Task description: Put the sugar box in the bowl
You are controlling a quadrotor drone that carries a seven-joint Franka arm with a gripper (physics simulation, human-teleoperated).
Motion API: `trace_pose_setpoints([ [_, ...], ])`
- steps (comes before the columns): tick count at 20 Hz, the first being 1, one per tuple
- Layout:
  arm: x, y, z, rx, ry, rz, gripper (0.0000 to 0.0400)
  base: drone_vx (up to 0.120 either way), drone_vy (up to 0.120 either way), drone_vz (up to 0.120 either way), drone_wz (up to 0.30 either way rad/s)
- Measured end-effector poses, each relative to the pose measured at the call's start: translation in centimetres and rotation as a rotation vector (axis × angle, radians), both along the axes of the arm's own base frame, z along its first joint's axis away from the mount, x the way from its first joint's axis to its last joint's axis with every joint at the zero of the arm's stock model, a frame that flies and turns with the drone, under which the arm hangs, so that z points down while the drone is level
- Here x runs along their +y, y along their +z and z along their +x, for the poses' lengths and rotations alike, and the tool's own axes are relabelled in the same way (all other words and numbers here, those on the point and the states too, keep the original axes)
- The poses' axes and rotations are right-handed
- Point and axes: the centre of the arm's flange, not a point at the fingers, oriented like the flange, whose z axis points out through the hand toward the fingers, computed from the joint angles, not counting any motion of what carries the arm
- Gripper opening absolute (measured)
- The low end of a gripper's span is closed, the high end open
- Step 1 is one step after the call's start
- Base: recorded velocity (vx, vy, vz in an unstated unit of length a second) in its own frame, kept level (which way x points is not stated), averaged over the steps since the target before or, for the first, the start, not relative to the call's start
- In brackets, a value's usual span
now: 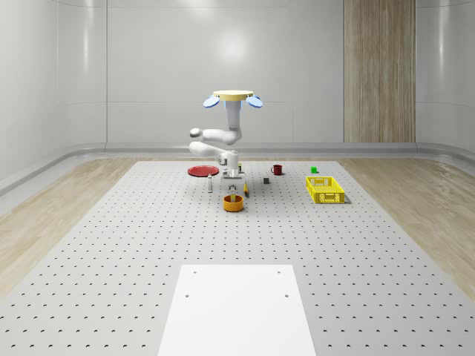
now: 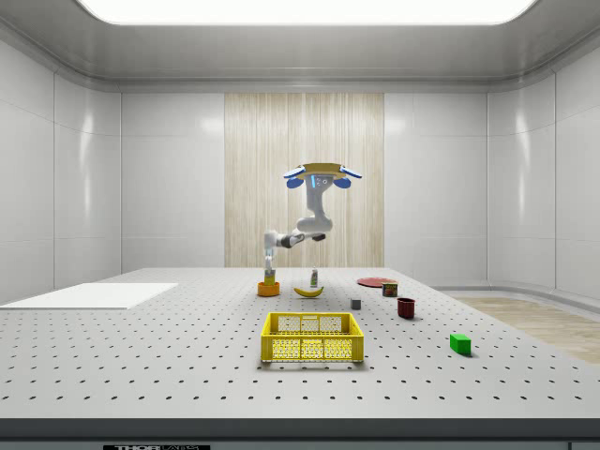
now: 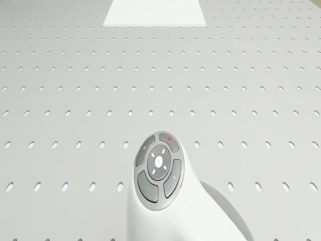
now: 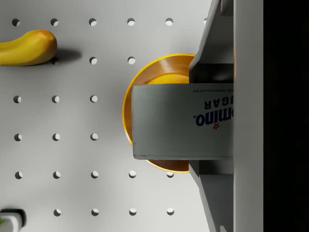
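Both fingers pinch the sugar box (image 4: 183, 121) upright, its long side pointing down into the bowl (image 4: 145, 82).

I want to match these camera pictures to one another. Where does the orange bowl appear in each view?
Whole-scene view: bowl at centre, below the gripper, left of the yellow crate.
Side view: bowl left of centre, under the gripper, left of the banana.
Drone view: not in it.
Wrist view: bowl at centre, partly behind the held sugar box.
Shared landmark: the banana.
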Motion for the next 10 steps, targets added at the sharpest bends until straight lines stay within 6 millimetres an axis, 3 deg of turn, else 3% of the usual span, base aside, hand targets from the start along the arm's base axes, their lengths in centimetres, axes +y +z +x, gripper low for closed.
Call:
trace_pose_setpoints([
  [4, 0.0, 1.3, 0.0, 0.0, 0.012, 0.0, 0.0166, 0.0, 0.0, 0.0, 0.0],
  [7, -0.3, 1.9, -0.1, -0.001, 0.021, 0.002, 0.0289, 0.0, 0.0, 0.0, 0.0],
  [10, -0.2, 1.6, 0.0, -0.002, 0.009, 0.005, 0.0347, 0.0, 0.0, 0.0, 0.0],
])
